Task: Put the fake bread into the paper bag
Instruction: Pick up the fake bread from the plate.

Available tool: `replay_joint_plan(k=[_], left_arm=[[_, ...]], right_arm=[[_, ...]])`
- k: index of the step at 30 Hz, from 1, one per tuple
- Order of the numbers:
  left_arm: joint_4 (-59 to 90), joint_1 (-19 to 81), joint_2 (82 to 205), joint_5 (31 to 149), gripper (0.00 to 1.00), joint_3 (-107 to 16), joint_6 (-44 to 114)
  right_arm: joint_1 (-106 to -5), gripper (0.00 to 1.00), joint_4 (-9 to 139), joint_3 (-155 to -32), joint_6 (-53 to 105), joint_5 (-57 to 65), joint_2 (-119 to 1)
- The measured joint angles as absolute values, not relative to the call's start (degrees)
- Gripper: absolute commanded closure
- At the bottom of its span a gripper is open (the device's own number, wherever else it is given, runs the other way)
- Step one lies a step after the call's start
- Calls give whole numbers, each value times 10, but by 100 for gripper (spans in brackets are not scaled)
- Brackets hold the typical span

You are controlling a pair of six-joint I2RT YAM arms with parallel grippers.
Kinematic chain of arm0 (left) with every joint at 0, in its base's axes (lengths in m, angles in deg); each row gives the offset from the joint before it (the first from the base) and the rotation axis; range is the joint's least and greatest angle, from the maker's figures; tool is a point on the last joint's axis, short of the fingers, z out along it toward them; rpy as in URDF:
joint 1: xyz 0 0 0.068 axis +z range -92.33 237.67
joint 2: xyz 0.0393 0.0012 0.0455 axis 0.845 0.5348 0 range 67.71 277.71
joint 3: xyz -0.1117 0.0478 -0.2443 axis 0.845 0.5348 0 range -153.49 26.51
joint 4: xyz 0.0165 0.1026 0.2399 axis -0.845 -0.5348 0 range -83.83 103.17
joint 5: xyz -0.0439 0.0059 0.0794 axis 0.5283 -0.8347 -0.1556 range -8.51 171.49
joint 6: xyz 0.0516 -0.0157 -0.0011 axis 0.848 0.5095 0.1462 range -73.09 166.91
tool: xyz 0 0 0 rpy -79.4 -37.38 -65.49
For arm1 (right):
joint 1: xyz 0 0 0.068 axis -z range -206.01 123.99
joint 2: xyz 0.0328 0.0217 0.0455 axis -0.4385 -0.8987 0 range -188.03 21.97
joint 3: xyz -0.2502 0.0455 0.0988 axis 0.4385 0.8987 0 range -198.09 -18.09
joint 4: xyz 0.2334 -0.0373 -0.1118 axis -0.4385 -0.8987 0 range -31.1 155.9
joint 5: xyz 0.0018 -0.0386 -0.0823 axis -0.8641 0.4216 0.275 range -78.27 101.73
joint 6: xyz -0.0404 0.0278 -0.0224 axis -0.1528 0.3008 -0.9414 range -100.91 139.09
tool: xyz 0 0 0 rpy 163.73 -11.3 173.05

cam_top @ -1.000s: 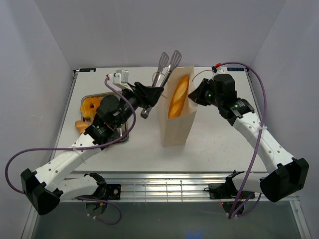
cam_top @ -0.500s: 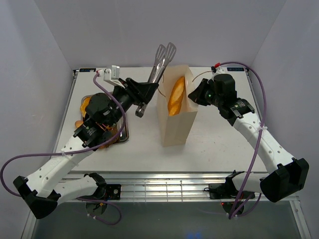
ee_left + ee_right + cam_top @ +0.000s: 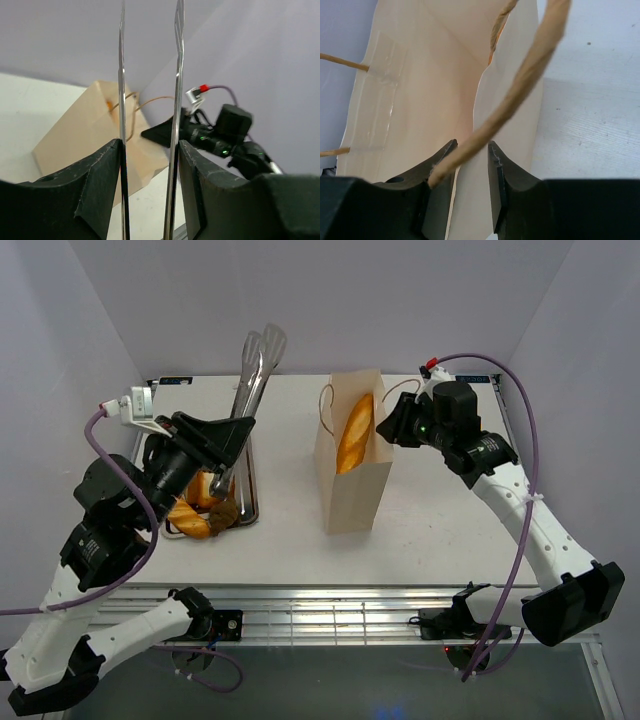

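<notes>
Paper bag (image 3: 420, 90) cord (image 3: 540, 50) passes through the narrowly parted right claw (image 3: 471, 145).

cord handle (image 3: 520, 85) between parted end effector (image 3: 471, 146), paper bag (image 3: 415, 95) beyond

The left arm (image 3: 105, 512) and right arm (image 3: 536, 532) are showing white link shells, black joint housings and trailing purple cables (image 3: 527, 445).

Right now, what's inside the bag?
One baguette leans inside the bag, its upper part showing through the open top. Its lower end and the bag's bottom are hidden by the walls, so other pieces there cannot be ruled out.
</notes>
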State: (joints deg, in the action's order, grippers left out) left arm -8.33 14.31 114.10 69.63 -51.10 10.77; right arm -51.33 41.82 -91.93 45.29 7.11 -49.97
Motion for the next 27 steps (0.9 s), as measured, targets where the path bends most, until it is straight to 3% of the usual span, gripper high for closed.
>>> replay_joint_plan(k=[14, 27], left_arm=[[-444, 142, 1200, 503, 44, -500, 46], [-602, 143, 1289, 403, 42, -527, 26]], right_arm=[[-513, 62, 389, -956, 411, 64, -507], [-513, 62, 388, -956, 406, 55, -517]])
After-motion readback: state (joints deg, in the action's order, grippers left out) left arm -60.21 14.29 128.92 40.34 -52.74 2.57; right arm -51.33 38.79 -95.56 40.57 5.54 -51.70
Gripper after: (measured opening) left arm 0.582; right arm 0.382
